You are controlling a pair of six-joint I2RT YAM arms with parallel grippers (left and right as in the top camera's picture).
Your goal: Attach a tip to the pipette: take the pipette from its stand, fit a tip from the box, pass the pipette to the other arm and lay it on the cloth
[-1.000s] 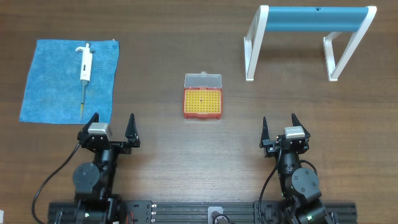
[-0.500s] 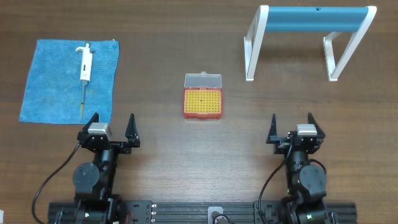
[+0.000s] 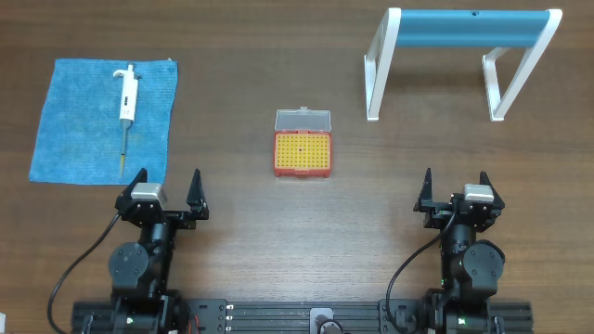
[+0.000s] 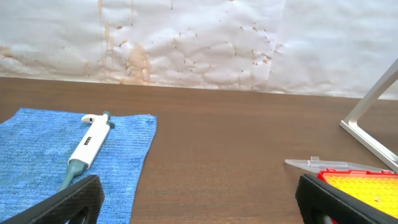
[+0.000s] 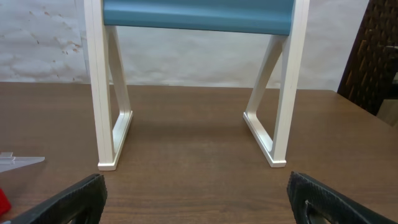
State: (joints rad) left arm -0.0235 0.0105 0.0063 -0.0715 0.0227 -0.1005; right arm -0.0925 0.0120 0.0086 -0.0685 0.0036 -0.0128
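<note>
We see our right gripper (image 3: 455,182) swing a little rightward near its base, jaws wide and empty as on the left gripper (image 3: 168,178), while the pipette (image 3: 125,97), tip fitted, lies on the blue cloth (image 3: 65,139), so we judge the task finished.

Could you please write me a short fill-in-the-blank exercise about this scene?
1. The pipette lies on the ____.
2. The tips in the tip box are ____.
3. The stand has a ____ top bar.
4. The left gripper and the right gripper are both ____.
Missing: cloth, yellow, blue, open.
</note>
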